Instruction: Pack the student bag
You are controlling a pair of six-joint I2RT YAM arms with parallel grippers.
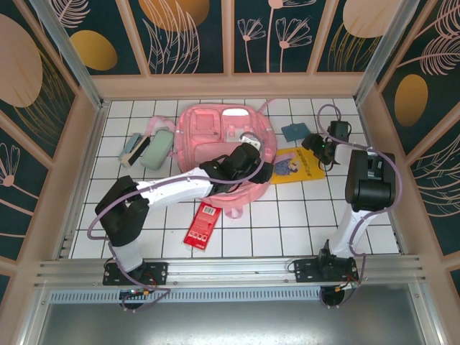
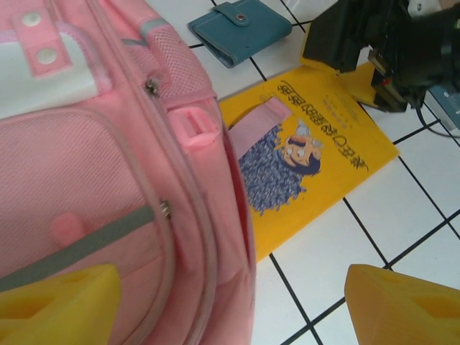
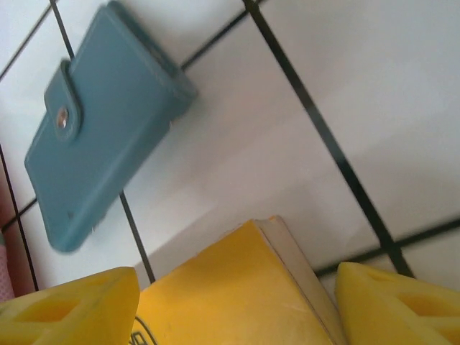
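Top external view: nearest, at 6 o'clock of the bag (image 1: 215, 133), a flat red packet (image 1: 203, 225) lies on the white tiles. Bare tiles open to its right as far as the right arm's base, and a narrower bare strip runs to its left. The bag, soft pink fabric with zip pockets and mesh, lies flat mid-table, its far edge near the wooden back wall (image 1: 230, 85). The left gripper (image 1: 250, 152) hangs over the bag's 3 o'clock edge, jaws wide and holding nothing. In the left wrist view its blocky yellow fingers (image 2: 402, 305) stand one above pink fabric, one above tile. Against the bag's 3 o'clock side lies a glossy yellow book (image 1: 298, 167), with a pink strap (image 2: 255, 122) across its cover. The right gripper (image 1: 321, 147) hovers at the book's far corner, jaws wide, empty. At 12 o'clock of the book, just apart, sits a blue snap wallet (image 1: 295, 131). At 9 o'clock of the bag lies a rounded mint case (image 1: 157, 149), close beside it.
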